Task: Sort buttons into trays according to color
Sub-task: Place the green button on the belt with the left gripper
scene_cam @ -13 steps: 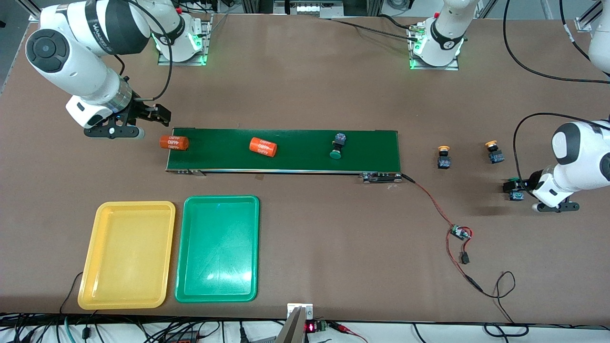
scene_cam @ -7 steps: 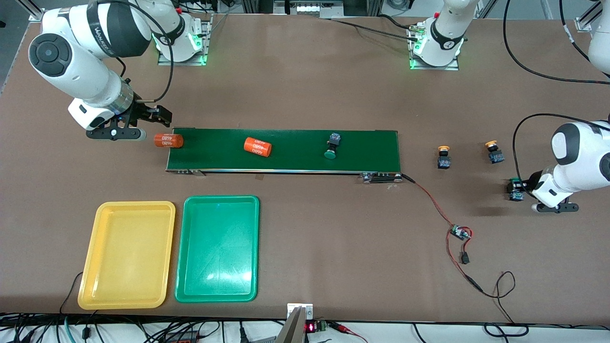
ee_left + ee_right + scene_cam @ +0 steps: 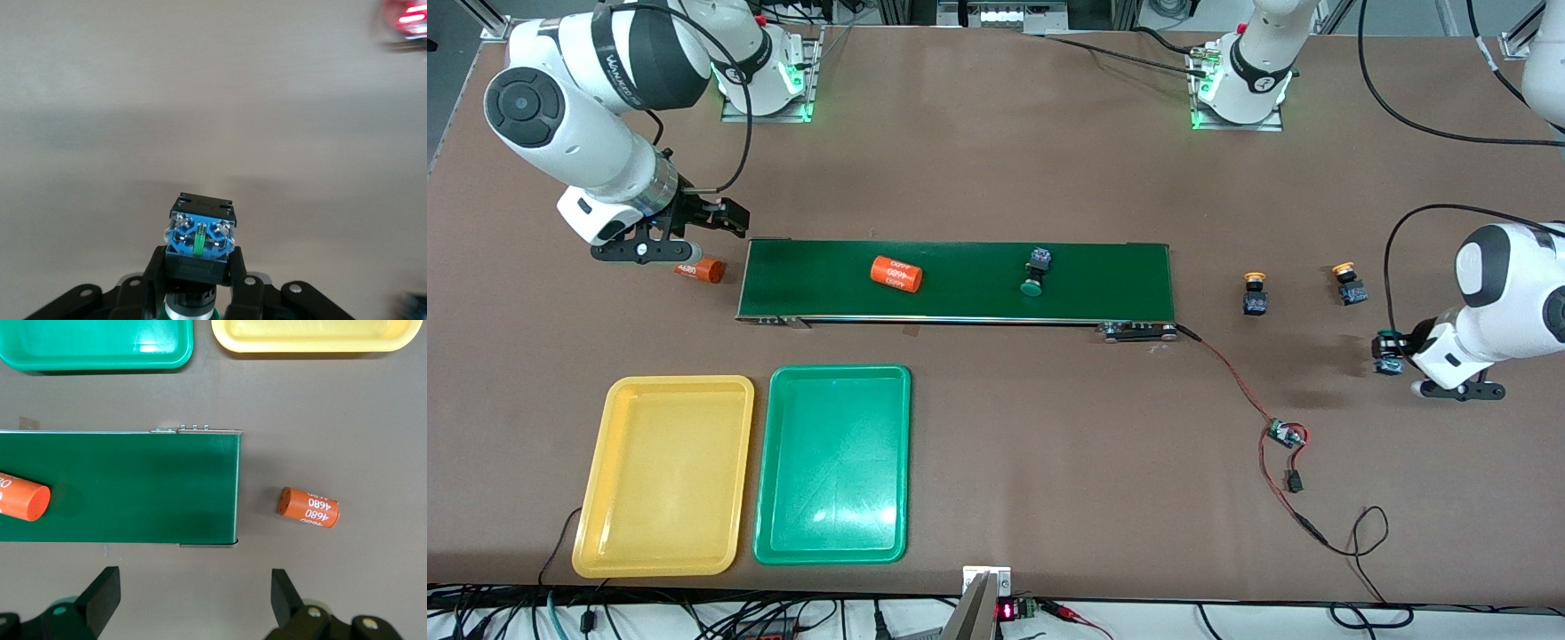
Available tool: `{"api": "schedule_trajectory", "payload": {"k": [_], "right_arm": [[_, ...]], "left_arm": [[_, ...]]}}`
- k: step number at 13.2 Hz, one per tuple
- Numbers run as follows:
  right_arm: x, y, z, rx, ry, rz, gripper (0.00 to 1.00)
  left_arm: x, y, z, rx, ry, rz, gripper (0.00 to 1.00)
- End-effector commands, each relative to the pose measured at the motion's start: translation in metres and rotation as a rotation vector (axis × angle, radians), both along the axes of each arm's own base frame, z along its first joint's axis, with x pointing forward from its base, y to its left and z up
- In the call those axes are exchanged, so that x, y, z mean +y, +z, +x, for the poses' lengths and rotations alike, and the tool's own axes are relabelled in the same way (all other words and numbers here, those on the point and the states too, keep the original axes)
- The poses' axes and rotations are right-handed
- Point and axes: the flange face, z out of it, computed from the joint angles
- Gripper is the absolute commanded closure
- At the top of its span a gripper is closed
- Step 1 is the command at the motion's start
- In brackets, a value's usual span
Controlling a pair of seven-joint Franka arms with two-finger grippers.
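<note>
My left gripper (image 3: 1387, 354) is shut on a green button (image 3: 200, 233), its black fingers (image 3: 237, 270) clamping the blocky body, low over the table at the left arm's end. Whether the button is off the table I cannot tell. Two yellow-capped buttons (image 3: 1255, 293) (image 3: 1349, 284) lie on their sides on the table between it and the belt. Another green button (image 3: 1035, 274) lies tipped on the dark-green belt. The yellow tray (image 3: 663, 471) and green tray (image 3: 833, 462) sit side by side, nearer the front camera than the belt. My right gripper (image 3: 193, 583) hangs open over the table off the belt's end.
The conveyor belt (image 3: 960, 284) carries an orange cylinder (image 3: 895, 274). A second orange cylinder (image 3: 700, 269) lies on the table just off the belt's end, under my right gripper. A red and black wire with a small board (image 3: 1285, 435) trails from the belt's other end.
My left gripper has shut on the green button. The belt carried the cylinders and the green button toward the right arm's end, and one cylinder rolled off onto the table.
</note>
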Motion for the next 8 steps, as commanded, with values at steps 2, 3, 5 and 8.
{"api": "schedule_trajectory", "payload": {"k": [2, 3, 5, 8], "right_arm": [[0.001, 0.003, 0.003, 0.000, 0.013, -0.011, 0.00], [0.001, 0.003, 0.003, -0.001, 0.011, -0.011, 0.00], [-0.001, 0.003, 0.003, -0.001, 0.008, -0.011, 0.00], [-0.001, 0.002, 0.004, -0.002, 0.004, -0.011, 0.00]], "left_arm": [[-0.087, 0.056, -0.006, 0.061, 0.013, -0.006, 0.98], [-0.110, 0.056, -0.012, 0.083, 0.022, 0.007, 0.99], [-0.165, 0.064, -0.019, 0.092, 0.042, -0.024, 1.00], [-0.236, 0.063, -0.042, 0.133, 0.077, -0.143, 1.00]]}}
